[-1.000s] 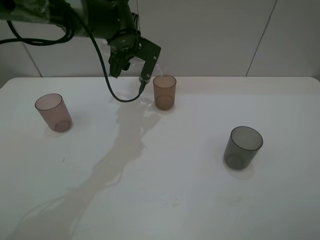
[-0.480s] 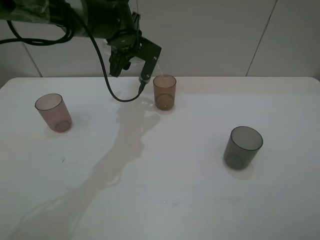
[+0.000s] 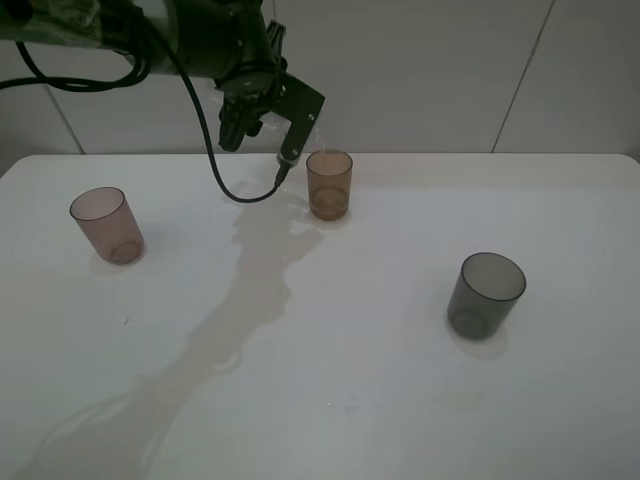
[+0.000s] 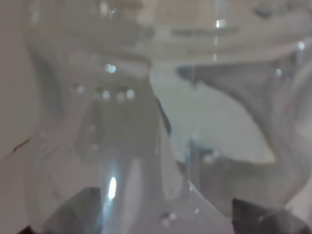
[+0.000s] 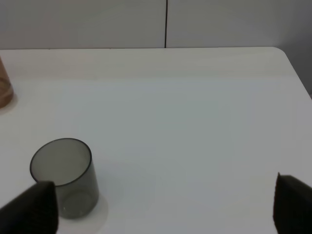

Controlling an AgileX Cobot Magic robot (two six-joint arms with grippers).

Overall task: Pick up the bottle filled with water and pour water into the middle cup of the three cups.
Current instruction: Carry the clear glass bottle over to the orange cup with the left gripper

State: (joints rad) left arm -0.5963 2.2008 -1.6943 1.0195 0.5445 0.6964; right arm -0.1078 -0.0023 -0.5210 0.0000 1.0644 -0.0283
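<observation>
My left gripper [image 3: 270, 122] hangs over the table's far side, just left of the middle cup [image 3: 329, 184], an amber tumbler. It is shut on the clear bottle [image 3: 314, 127], which tilts with its neck toward that cup's rim. The bottle [image 4: 146, 122] fills the left wrist view, with dark fingertips [image 4: 73, 212] at its sides. I cannot make out the water. The pinkish-brown cup [image 3: 105, 224] stands at the left and the dark grey cup [image 3: 485, 293] at the right. My right gripper [image 5: 161, 209] is open, near the grey cup [image 5: 63, 178], holding nothing.
The white table [image 3: 340, 380] ends at a pale wall behind the cups. A black cable [image 3: 215, 165] loops down from the left arm to just above the tabletop, left of the amber cup. The amber cup's edge [image 5: 4, 90] shows in the right wrist view.
The left gripper with the bottle has crept slightly up and to the right. The cups have not moved.
</observation>
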